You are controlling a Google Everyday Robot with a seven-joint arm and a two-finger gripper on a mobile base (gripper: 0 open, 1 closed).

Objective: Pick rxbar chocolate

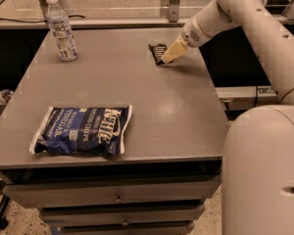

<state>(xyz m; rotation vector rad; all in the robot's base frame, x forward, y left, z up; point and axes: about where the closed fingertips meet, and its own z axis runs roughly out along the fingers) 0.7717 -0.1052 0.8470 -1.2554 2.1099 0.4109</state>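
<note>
The rxbar chocolate (157,51) is a small flat black-wrapped bar lying on the far right part of the grey table (152,106). My gripper (171,53) reaches in from the right and its cream-coloured fingers (175,50) lie over the bar's right side, covering part of it. The white arm runs up and to the right from there.
A large blue Kettle chips bag (83,129) lies flat near the table's front left. A clear water bottle (61,28) stands at the far left corner. My white base (264,175) fills the lower right beside the table. Drawers sit under the table's front edge.
</note>
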